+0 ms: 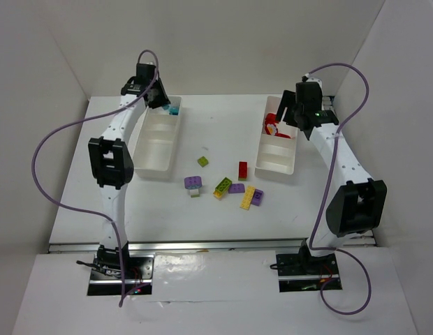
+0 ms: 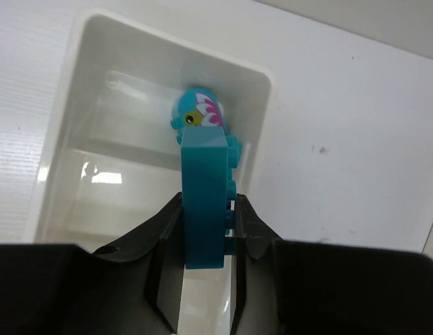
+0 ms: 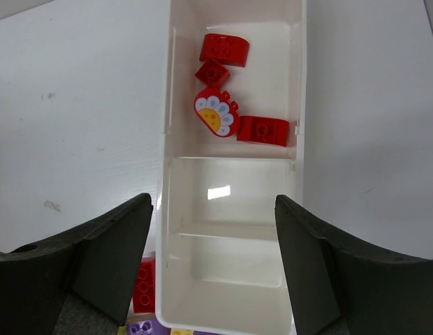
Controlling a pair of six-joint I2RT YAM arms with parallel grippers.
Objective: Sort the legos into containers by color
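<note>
My left gripper is shut on a teal brick and holds it above the far compartment of the left white tray; a teal round piece with a flower print lies in that compartment. In the top view that gripper hangs over the tray's far end. My right gripper is open and empty above the right white tray, whose far compartment holds several red pieces. Loose red, yellow, green and purple bricks lie on the table between the trays.
White walls enclose the table on the left, back and right. The right tray's middle and near compartments hold nothing. A small olive-green brick lies apart, nearer the left tray.
</note>
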